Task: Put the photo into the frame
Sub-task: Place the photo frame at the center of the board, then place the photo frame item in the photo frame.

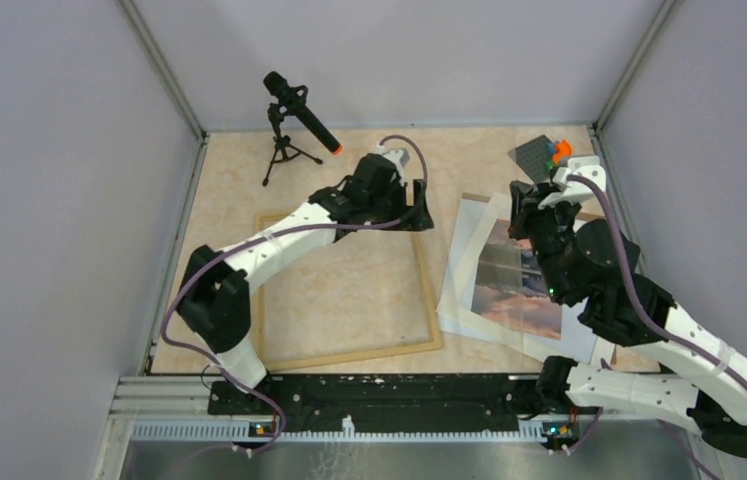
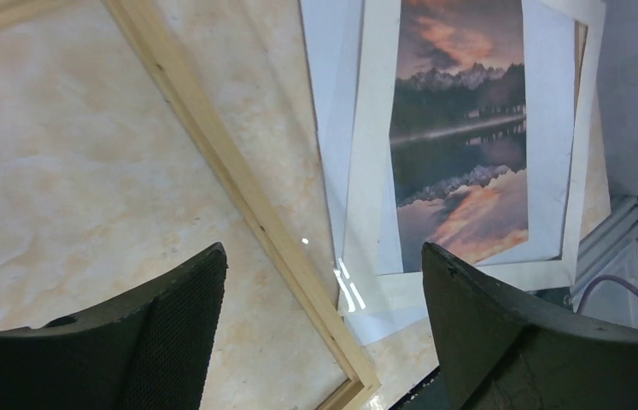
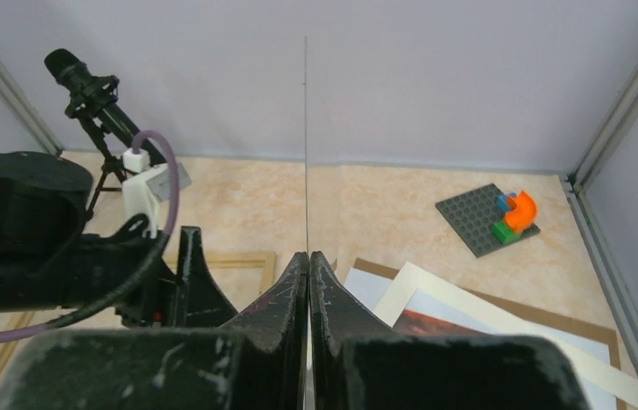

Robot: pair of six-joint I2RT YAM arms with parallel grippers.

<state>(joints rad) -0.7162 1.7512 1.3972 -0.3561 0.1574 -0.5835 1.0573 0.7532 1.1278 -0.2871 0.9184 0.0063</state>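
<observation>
Clearing the way, I judge: left pincer (image 2: 319, 260) gapes empty above the frame (image 2: 238, 184), while right pincer (image 3: 308, 260) is clamped on a clear pane (image 3: 307, 145) (seen edge-on). The photo (image 2: 460, 154) lies on the tabletop (image 2: 59, 171) beside the frame; next comes letting go of the pane.

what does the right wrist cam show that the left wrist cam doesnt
Only the right wrist view: the microphone on its tripod, the grey baseplate with coloured bricks, and the right gripper shut on a thin sheet seen edge-on. Only the left wrist view: the photo with its whole sunset-and-mountains print, framed by the open left gripper. Both: the frame, part of the photo, the tan tabletop.
</observation>
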